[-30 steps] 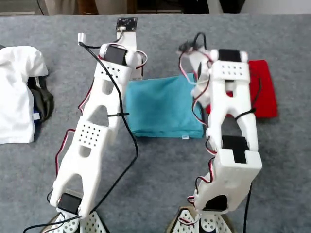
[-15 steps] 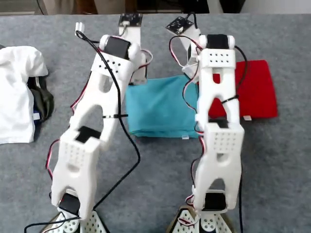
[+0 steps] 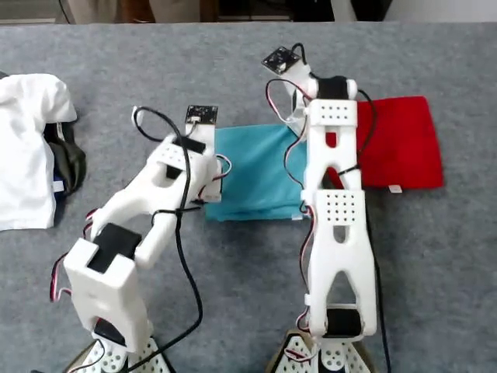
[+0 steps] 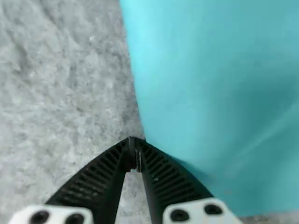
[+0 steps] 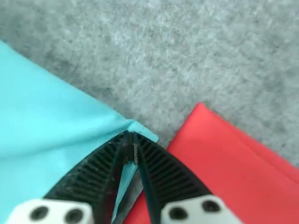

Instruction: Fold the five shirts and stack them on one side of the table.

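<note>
Retracting left gripper [image 4: 133,156], fingers [image 4: 106,173] closed at teal shirt [image 4: 210,84] edge.

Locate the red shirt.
High view: the red shirt lies folded flat on the table's right side, right next to the teal shirt at centre.

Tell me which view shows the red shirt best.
The high view: the red shirt lies almost whole, one edge hidden behind the right arm. The right wrist view gives just its corner beside the teal shirt.

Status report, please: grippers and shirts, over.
Left gripper shut at teal shirt edge. Right gripper shut at its corner; grip unclear. Red shirt folded close beside.
</note>
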You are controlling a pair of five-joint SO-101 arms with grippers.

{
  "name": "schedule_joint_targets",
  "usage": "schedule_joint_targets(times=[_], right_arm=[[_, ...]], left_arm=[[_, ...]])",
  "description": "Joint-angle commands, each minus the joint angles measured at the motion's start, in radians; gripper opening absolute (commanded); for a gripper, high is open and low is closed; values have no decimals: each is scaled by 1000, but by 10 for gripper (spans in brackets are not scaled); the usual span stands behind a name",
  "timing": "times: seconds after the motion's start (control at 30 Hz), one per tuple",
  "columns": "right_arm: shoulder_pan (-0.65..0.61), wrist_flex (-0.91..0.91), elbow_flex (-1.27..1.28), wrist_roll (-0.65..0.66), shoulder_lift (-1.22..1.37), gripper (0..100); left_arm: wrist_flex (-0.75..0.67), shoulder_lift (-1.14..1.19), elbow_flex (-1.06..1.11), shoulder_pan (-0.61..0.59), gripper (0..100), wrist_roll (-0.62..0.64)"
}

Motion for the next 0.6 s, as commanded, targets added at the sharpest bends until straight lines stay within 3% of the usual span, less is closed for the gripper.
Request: schedule_joint_targets(times=[0.0,0.13,0.4,0.57], right_arm=[[27,-11,-110,-11,22,2],[27,-14,-105,-11,-2,2],[31,199,-96,-14,-208,2],[61,201,74,-152,-389,3]], left_arm=[[-35,-45,29,3,19,-2],[-35,-50,29,6,19,-3],[38,-70,-140,-26,19,-3],[-17,-10,-341,-110,20,25]])
